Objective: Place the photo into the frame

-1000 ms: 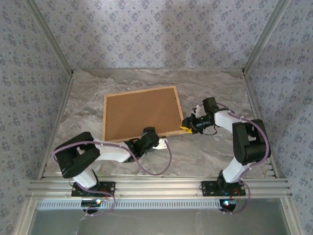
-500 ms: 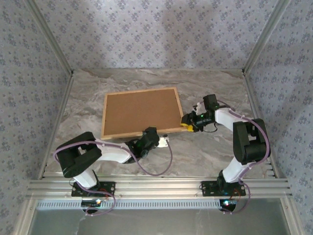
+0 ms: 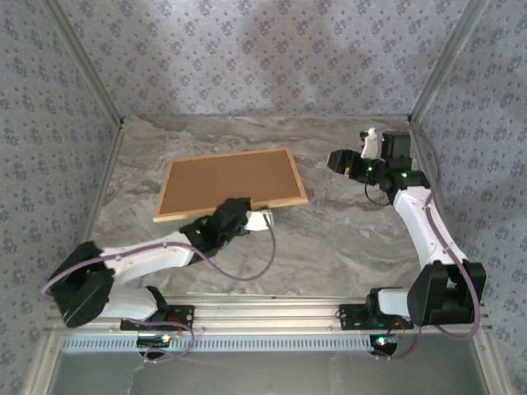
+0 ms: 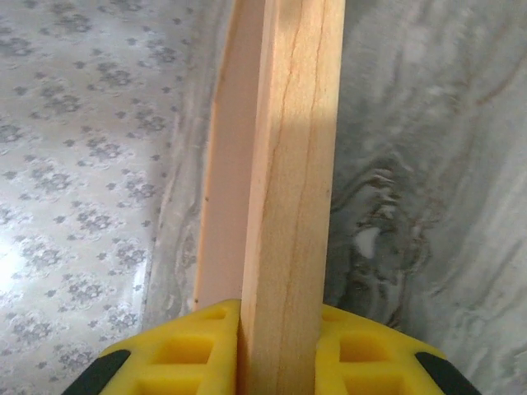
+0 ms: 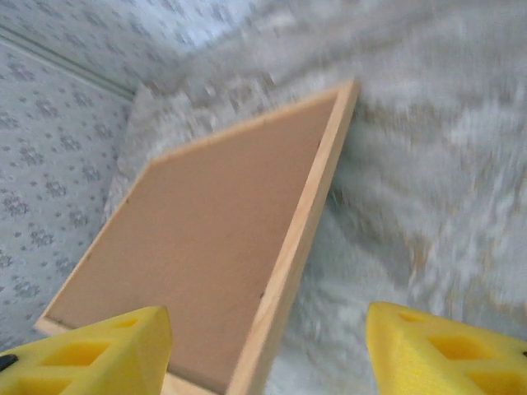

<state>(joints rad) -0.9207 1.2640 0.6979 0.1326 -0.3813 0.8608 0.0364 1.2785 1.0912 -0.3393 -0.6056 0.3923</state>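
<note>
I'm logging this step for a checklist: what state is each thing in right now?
Light tan wooden picture frame: back side up, near rail clamped.
Plain brown backing board: seated in the frame, facing up.
Left claw: shut on the frame's near rail.
Right claw: open, holding nothing, apart from the frame.

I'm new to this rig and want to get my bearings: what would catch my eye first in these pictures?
A light wooden frame, brown backing board up, is being lifted by its near side off the marbled table. The left gripper is shut on the frame's near rail, with yellow pads on either side of the wood. The right gripper hangs open to the frame's right, touching nothing.
</note>
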